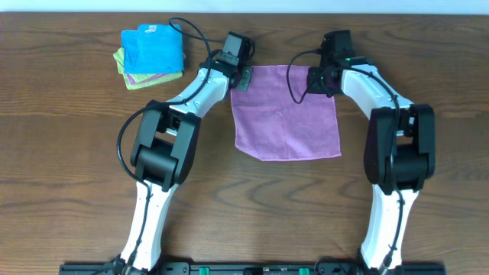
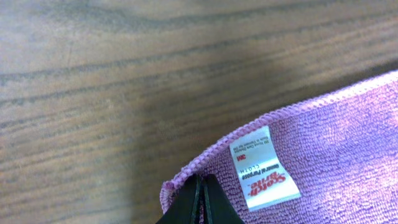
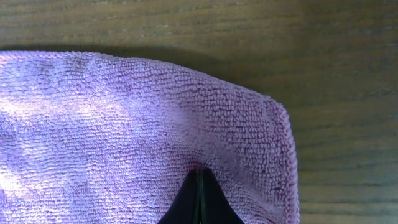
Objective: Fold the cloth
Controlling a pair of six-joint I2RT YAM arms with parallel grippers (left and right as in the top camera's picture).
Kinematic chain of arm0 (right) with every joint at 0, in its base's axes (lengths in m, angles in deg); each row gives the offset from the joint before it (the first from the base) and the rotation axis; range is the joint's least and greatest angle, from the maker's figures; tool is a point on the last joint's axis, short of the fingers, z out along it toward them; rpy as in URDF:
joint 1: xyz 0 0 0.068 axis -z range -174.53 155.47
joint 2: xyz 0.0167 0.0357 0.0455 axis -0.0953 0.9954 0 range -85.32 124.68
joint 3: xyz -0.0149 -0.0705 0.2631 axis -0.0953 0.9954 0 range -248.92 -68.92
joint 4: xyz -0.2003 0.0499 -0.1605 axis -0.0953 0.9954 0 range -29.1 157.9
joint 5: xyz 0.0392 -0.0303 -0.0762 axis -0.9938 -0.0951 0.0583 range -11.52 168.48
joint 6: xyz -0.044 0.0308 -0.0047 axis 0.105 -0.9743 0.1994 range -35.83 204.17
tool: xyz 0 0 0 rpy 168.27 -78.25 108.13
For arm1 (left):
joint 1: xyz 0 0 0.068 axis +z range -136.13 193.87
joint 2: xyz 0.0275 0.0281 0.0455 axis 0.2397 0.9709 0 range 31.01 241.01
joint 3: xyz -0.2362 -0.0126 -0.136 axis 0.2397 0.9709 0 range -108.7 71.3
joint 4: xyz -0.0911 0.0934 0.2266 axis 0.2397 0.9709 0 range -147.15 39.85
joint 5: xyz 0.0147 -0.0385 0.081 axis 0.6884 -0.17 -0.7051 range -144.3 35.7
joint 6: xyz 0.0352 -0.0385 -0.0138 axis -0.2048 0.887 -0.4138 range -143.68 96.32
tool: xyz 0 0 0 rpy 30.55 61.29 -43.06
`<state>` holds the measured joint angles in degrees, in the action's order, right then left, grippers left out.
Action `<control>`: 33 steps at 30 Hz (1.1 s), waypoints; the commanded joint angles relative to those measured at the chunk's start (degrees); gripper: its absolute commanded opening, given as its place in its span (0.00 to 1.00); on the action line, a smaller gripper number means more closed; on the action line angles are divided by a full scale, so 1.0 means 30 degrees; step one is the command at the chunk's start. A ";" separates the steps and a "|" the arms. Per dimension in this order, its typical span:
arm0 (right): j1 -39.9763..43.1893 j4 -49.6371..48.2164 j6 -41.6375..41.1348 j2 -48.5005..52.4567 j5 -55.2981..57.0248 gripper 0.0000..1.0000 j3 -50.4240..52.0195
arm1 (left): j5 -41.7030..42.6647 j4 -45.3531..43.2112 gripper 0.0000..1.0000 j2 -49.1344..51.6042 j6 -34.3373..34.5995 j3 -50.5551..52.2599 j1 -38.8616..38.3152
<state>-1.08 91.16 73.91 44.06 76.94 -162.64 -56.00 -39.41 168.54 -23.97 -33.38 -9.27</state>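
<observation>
The cloth [image 1: 286, 114], purple-lilac, lies spread flat on the wooden table between my two arms. My left gripper [image 1: 243, 76] sits at its far left corner and my right gripper [image 1: 319, 79] at its far right corner. The left wrist view has the left gripper [image 2: 201, 182] shut, its dark tips pinching the cloth [image 2: 336, 143] at the corner, just beside the white tag [image 2: 264, 168]. Seen from the right wrist, the right gripper [image 3: 200, 175] is shut too, and the cloth [image 3: 124, 124] puckers around its tips a little in from the corner.
A stack of folded cloths [image 1: 153, 55], bright blue on top with yellow-green and purple under it, lies at the far left of the table [image 1: 69, 153]. Black cables loop over both arms near the cloth's far edge.
</observation>
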 commanded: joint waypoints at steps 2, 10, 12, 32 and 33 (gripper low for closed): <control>0.0561 0.0087 -0.0270 0.1494 0.0736 0.01 0.0386 | 0.0597 0.0080 0.06 0.0554 -0.0328 -0.1158 -0.0102; 0.0568 -0.0335 0.0080 0.1494 0.0925 0.01 0.0095 | 0.0991 0.0619 0.05 0.0554 -0.0342 -0.2266 -0.0925; 0.0583 -0.0219 0.0095 0.1494 0.1719 0.01 0.0095 | 0.1224 0.0845 0.06 0.0546 -0.0321 -0.2346 -0.1209; 0.0568 0.2492 -0.0138 0.1086 0.3876 0.04 -0.0539 | -0.0437 0.4299 0.05 0.0240 -0.0277 -0.3381 -0.1887; 0.0568 0.2820 -0.0146 0.0816 0.3876 0.15 -0.0852 | -0.0437 0.4568 0.06 0.0131 -0.0277 -0.3628 -0.1887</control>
<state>-0.38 97.44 73.84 44.70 86.49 -165.28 -55.62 -26.67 169.37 -23.97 -41.25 -15.17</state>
